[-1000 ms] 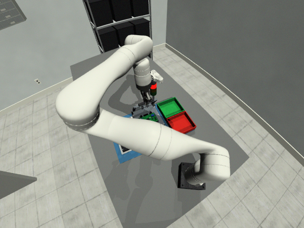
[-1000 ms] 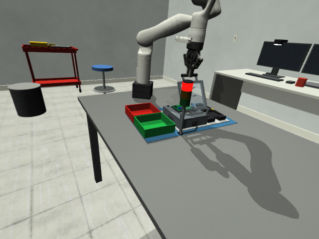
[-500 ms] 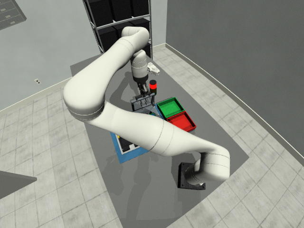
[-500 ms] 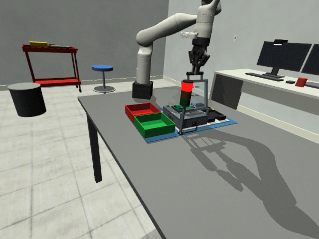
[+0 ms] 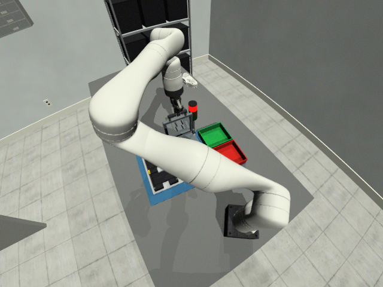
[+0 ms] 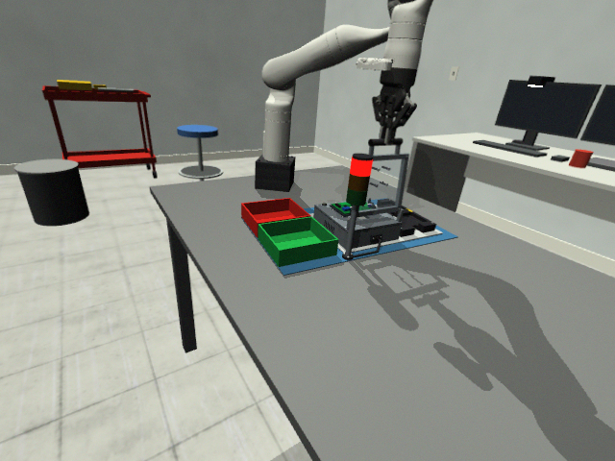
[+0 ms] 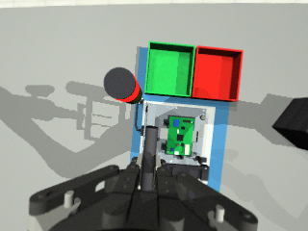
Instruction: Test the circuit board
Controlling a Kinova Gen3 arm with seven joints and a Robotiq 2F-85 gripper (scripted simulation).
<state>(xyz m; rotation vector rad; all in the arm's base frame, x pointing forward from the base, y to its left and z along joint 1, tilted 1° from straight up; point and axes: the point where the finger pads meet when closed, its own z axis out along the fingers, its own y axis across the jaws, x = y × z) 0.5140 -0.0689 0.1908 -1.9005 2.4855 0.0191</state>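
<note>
The green circuit board [image 7: 180,136] lies flat in the grey tester [image 6: 357,226], component side up; it also shows in the exterior view [image 6: 342,206]. The tester's clear lid [image 6: 392,181] stands about upright above its far side. My gripper [image 6: 388,138] is shut on the lid's handle bar [image 7: 150,156] at the lid's top edge, and it also shows in the top view [image 5: 177,112]. The signal light [image 6: 360,166] on its post beside the tester glows red. The green bin [image 6: 296,239] and the red bin [image 6: 273,210] stand side by side next to the tester, both empty.
The tray [image 5: 160,177] lies on the blue mat beside the tester, partly hidden by my arm. The arm's black base [image 6: 274,172] stands on the table beyond the bins. A desk with monitors [image 6: 546,107] is off to the right.
</note>
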